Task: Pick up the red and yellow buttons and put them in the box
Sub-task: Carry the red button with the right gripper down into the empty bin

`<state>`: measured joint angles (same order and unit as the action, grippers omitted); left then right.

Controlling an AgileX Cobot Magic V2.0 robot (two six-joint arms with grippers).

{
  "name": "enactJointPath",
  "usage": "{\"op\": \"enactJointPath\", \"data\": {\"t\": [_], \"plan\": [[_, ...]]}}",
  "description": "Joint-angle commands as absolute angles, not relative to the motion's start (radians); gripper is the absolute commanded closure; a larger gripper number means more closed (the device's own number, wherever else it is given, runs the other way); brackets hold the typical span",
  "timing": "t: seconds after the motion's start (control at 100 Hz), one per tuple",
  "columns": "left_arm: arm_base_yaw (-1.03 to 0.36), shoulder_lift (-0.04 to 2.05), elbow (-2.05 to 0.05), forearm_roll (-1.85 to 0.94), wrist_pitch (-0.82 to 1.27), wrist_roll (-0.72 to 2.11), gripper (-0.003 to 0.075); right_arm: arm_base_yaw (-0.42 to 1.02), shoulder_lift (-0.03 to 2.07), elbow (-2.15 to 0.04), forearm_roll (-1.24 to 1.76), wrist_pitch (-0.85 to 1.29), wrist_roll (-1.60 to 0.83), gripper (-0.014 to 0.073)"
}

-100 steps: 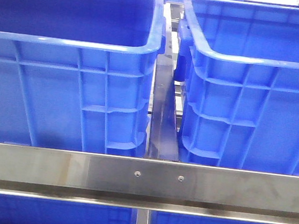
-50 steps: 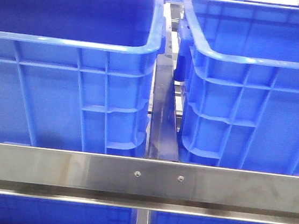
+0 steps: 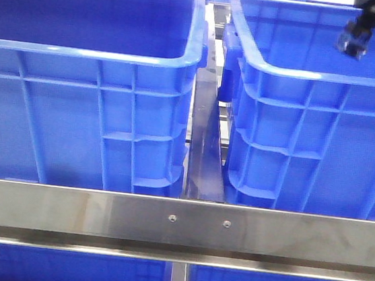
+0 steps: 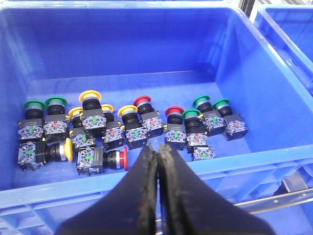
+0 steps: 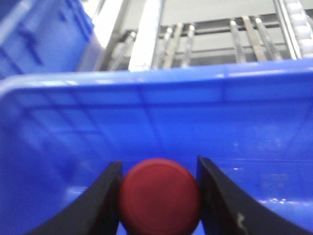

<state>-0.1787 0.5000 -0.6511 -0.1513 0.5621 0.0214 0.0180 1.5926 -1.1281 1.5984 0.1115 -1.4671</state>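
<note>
My left gripper (image 4: 158, 149) is shut and empty, above the near rim of a blue bin (image 4: 122, 58) that holds several push buttons. Among them are yellow buttons (image 4: 90, 96), red buttons (image 4: 142, 102) and green buttons (image 4: 34, 105); one red button (image 4: 117, 158) lies on its side just beyond the fingertips. My right gripper (image 5: 159, 191) is shut on a red button (image 5: 160, 195), head toward the camera, above the inside of the right blue box (image 5: 156, 112). In the front view the button's body (image 3: 354, 39) hangs at the top right over that box (image 3: 312, 121).
Two tall blue boxes stand side by side in the front view, the left one (image 3: 86, 81) and the right one, with a steel divider (image 3: 204, 142) between them. A steel crossbar (image 3: 178, 224) runs across the front. Metal rollers (image 5: 215, 39) lie beyond the right box.
The right arm's held button has come into the front view at the top right, over the right box. Nothing else differs.
</note>
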Motion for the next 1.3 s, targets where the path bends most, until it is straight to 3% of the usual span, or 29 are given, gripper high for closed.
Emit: {"op": "enactJointPath", "data": {"t": [0.0,0.46,1.29], "plan": [[-0.177,0.503,-0.677,-0.165,0.48,0.011,0.0739,0.014,1.606,-1.199,1.618,0.105,-1.502,0.0482],[-0.177,0.503,-0.677,-0.165,0.48,0.011,0.0739,0.016,1.797,-1.331,1.618,0.086,-1.528,0.0482],[-0.177,0.503,-0.677,-0.165,0.48,0.011,0.0739,0.054,1.943,-1.418,1.617,0.026,-1.563,0.0482]]}}
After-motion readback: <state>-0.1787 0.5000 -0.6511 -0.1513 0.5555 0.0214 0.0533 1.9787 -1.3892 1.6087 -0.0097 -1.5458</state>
